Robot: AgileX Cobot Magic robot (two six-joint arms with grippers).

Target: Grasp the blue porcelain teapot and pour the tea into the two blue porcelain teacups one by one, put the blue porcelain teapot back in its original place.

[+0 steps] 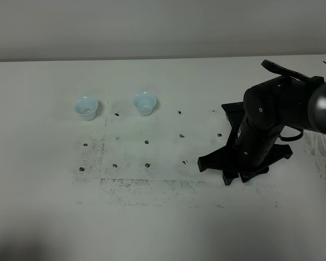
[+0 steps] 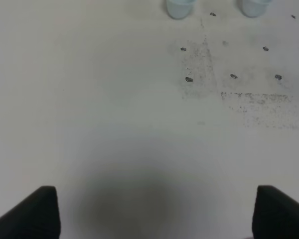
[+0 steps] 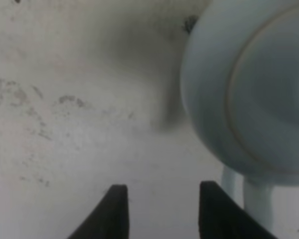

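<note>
The step in hand is judged to be the first one, the grasp of the blue porcelain teapot [image 3: 249, 89], which is seen only in the right wrist view, close against the right tool [image 3: 162, 214]. In the high view it is hidden beneath the right arm [image 1: 271, 119], so it is placed on the right part of the desk [image 1: 163, 228], well apart from the cups. The right tool is seen partly open, with bare desk between its fingers [image 3: 114, 211] and nothing gripped. The loop handle [image 3: 256, 204] is seen just beside one finger, outside the gap; whether it is touched cannot be told. The two blue porcelain teacups, the left one [image 1: 86, 107] and the right one [image 1: 144, 103], are set upright side by side on the far left of the desk. No tea is made out in them, so pouring is taken as not yet begun. The left tool [image 2: 154, 214] is held wide open and empty above bare desk. For the next move, a small sideways shift is called for so that the handle is brought between the fingers. A firm closure is then needed before the pot is lifted level and carried left to the nearer cup.
</note>
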